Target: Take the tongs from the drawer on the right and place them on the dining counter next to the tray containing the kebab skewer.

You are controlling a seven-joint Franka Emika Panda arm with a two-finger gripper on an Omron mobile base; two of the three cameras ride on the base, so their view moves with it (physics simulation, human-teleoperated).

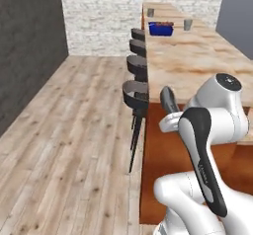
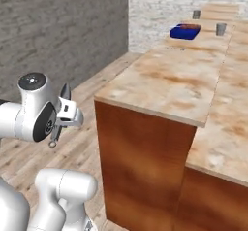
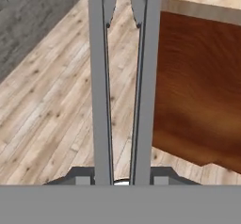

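Tongs (image 3: 122, 86) sit clamped in your gripper (image 3: 121, 180) (so pickup's done). You're at the near end of the dining counter (image 2: 164, 87); the tray (image 2: 185, 31) is way down the far end.

**Stools, cups, floor and walls around the counter**

A row of dark round bar stools (image 1: 137, 76) runs up the middle of the left base view, from centre toward the top, the nearest on thin dark legs. Two small grey cups (image 1: 188, 24) stand near the top of that frame; in the right base view they sit at upper right. Pale wood plank floor (image 1: 74, 135) covers the left half. A whitish brick wall (image 1: 104, 12) spans the top, and a dark grey wall (image 1: 27, 46) takes the upper left.
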